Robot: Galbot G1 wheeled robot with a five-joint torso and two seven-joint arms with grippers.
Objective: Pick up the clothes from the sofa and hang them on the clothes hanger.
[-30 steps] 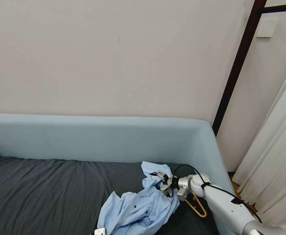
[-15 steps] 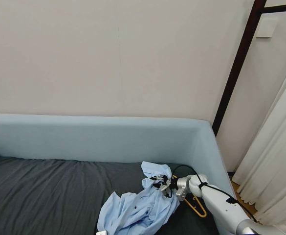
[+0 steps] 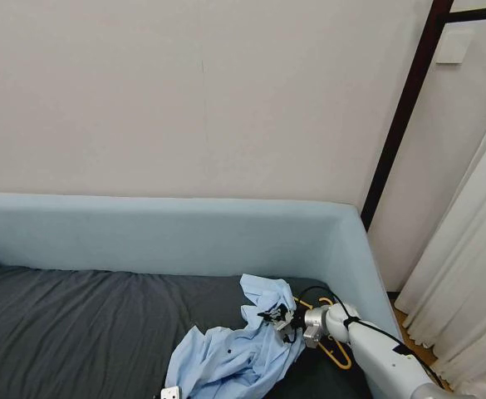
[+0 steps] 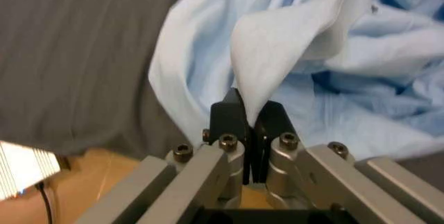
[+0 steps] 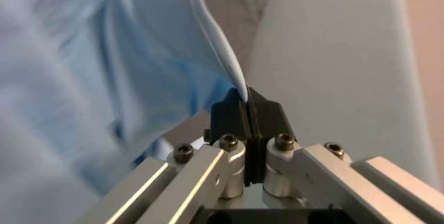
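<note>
Nearest, the left gripper (image 4: 253,112) is clamped on a fold of the pale blue shirt (image 3: 234,353) crumpled on the dark sofa seat (image 3: 76,324), while the right gripper (image 3: 277,317) pinches its far edge beside a yellow hanger (image 3: 343,362), hemmed by the sofa arm (image 3: 352,249), with open seat leftward and the backrest (image 3: 143,237) behind.

On dk-grey seat (image 3: 76,320) of sofa (image 3: 184,233), right end: crumpled lt-blue shirt (image 3: 234,356). In its upper folds: right gripper (image 3: 277,317), arm in from btm right. Beside wrist, flat on seat: yellow hanger (image 3: 341,357).
</note>
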